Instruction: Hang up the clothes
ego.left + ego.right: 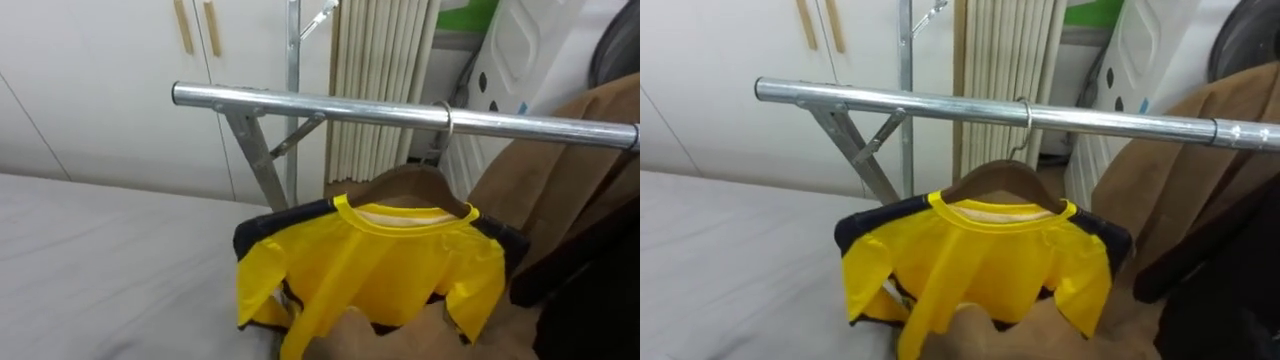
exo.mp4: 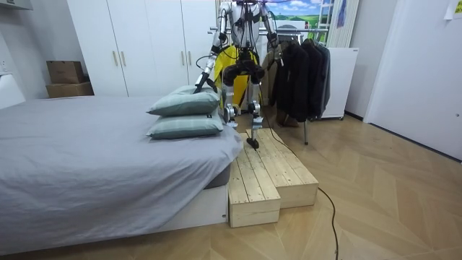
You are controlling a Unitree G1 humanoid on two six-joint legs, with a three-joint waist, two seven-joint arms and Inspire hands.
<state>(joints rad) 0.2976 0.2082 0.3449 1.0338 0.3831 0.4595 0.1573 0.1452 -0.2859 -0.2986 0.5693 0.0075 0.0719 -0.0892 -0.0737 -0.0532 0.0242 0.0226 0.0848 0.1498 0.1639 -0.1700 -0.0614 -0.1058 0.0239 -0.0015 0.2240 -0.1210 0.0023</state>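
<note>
Left eye view: the yellow shirt hangs on a wooden hanger whose hook sits over the rail, just below it and beside the brown coat under the rail's right end. The cloth looks bunched and lopsided — its hem rides up on one side — so I judge a careless tug could slide it off the hanger toward the bed below the rail. The fingers of the left hand and right hand are open, not gripping cloth.

We see a yellow shirt with dark shoulders, draped on a brown wooden hanger whose hook sits over a horizontal metal rail.
</note>
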